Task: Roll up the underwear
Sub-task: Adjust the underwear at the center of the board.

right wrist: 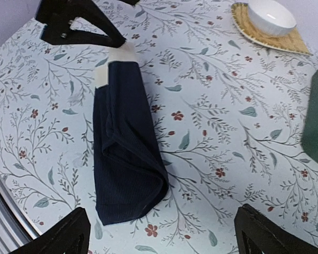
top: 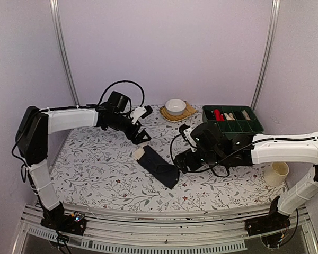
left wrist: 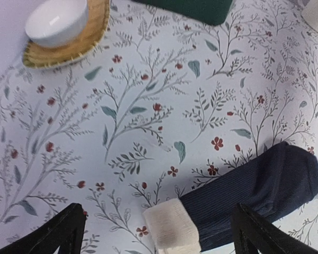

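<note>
**Item: the underwear [top: 159,165].** One dark navy ribbed garment, folded into a long narrow strip. It lay flat on the floral tablecloth [top: 95,169] near the middle of the table. Its cream waistband [left wrist: 172,230] formed the far-left end and a blunt folded corner the near-right end. It was not yet rolled. No second garment could be seen.

**Item: left gripper [left wrist: 159,238].** Fingers spread wide, holding nothing, poised over the waistband end without touching it.

**Item: right gripper [right wrist: 167,235].** Fingers likewise spread and empty, just beside the near-right end.

**Placement, as judged.** One gripper stood at each end of the strip, which suited rolling it lengthwise: one end to be turned over, the other steadied. The narrow fold would keep such a roll compact.

**Other holdings.** White bowl [left wrist: 55,21] on a woven mat [left wrist: 90,37], far centre. Green compartment tray [top: 233,120], far right. Cream cup [top: 278,173], right edge.

**Views compared.**
- The top view alone gave both arms and the tray's contents.
- The left wrist view alone showed the waistband's thick doubled edge close up.
- The right wrist view alone showed the layered folds along the strip, and the left gripper's fingers above the waistband.
</note>
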Controlling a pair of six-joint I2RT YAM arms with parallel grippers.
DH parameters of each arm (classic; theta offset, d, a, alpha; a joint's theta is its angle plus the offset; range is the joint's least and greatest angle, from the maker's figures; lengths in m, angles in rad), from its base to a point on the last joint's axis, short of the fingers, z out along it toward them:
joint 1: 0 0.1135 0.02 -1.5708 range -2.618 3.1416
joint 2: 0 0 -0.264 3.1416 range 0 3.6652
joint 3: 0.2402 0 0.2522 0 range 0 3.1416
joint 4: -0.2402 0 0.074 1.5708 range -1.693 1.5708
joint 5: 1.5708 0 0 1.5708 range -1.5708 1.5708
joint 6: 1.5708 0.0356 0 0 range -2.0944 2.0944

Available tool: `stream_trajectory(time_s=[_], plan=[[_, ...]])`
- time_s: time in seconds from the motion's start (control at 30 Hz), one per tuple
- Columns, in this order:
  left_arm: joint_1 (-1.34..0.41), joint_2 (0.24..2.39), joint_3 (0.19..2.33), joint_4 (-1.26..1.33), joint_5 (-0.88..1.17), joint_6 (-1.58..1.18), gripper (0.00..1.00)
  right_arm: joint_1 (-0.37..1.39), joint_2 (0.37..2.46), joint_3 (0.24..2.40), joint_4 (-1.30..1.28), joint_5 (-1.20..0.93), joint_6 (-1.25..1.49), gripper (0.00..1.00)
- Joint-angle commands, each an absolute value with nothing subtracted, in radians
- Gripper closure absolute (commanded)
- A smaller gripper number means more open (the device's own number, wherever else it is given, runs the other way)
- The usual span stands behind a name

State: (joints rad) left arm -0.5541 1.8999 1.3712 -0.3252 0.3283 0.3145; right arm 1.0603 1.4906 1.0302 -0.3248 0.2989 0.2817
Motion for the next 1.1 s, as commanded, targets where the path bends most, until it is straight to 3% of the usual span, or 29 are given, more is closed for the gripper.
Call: stream_trajectory(time_s=[0.0,0.27,0.47,0.6,0.87,1.07], plan=[[-0.58,1.783,1.312,-0.312,0.277,0.432,0.02,1.063,1.42,1.056,-0.417,0.46,0.219,0.01],[-0.6,1.764,1.144,-0.308,0.146,0.503,0.02,1.062,1.338,0.918,-0.299,0.519,0.187,0.01],[-0.555,1.888,1.238,-0.255,0.075,0.421,0.02,1.06,1.375,0.886,-0.243,0.49,0.167,0.01],[-0.505,1.925,1.315,-0.242,0.183,0.408,0.02,1.06,1.463,0.911,-0.212,0.444,0.151,0.01],[-0.445,1.99,1.403,-0.322,0.358,0.419,0.02,1.037,1.764,1.153,-0.192,0.451,0.091,0.01],[-0.419,2.023,1.408,-0.324,0.329,0.406,0.02,0.996,1.995,1.423,-0.197,0.472,0.011,0.01]])
